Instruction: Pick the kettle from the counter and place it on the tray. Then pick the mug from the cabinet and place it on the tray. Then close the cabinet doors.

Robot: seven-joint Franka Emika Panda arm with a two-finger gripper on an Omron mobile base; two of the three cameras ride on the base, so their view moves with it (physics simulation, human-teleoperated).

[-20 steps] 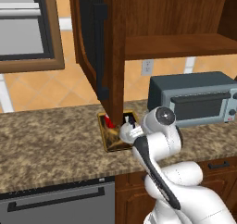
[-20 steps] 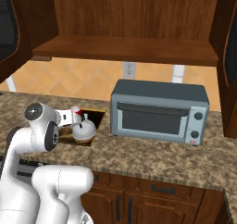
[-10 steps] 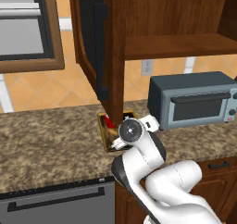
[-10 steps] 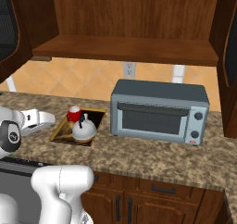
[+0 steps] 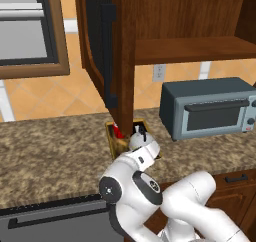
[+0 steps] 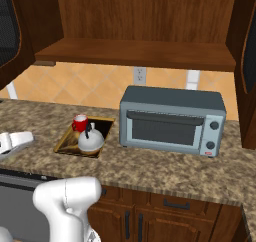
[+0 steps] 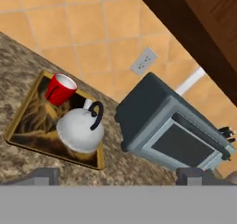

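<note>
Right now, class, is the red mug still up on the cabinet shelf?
No, the mug stands on the tray beside the kettle.

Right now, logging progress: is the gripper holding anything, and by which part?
Nothing. The gripper is open; the kettle and mug sit on the tray.

From my left base camera, the open cabinet door (image 5: 107, 56) and my own arm cover most of the tray (image 5: 111, 136); only a sliver of the mug (image 5: 117, 131) and the top of the kettle (image 5: 139, 133) peek out. On the right base camera, both doors run off the frame edges. The toaster oven (image 7: 173, 135) has dials too small to read in the hand view.
</note>
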